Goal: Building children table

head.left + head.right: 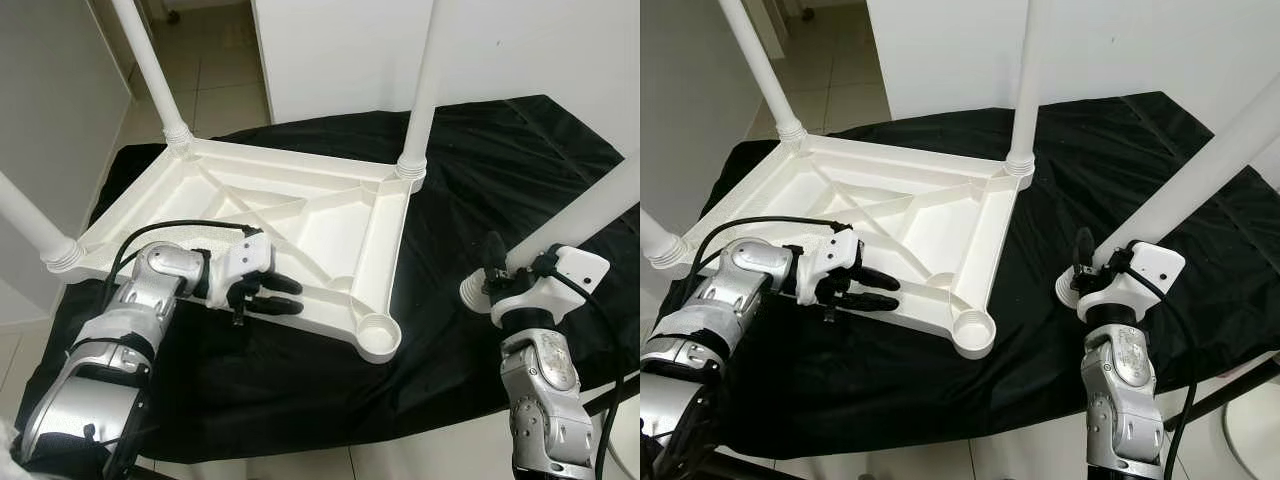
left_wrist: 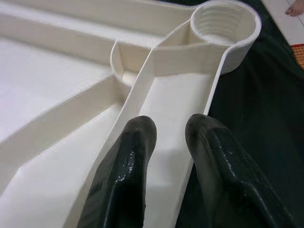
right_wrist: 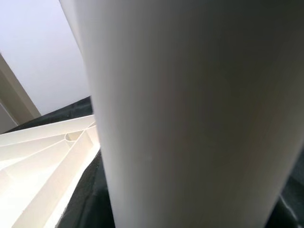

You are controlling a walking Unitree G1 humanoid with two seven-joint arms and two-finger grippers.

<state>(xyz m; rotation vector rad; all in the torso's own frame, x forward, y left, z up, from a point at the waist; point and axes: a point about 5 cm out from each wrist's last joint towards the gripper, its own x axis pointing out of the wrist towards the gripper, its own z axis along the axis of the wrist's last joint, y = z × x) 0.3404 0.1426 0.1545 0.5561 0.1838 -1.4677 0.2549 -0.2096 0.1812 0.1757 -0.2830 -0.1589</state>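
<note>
Near edge of black-covered tabletop: left gripper, fingers narrowly parted, moves just over the upturned white table near its empty socket. Right gripper clasps the fourth leg, ready. Three legs stand beyond.

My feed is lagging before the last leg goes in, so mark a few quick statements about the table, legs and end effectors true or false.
1. Three legs already stand in the upturned tabletop. True.
2. The near corner socket holds a leg. False: it is empty.
3. The right end effector grips the loose leg. True.
4. The left end effector hangs clear of the tabletop. True: its fingers are just over the near rim.
5. The tabletop lies on a black cloth. True.
</note>
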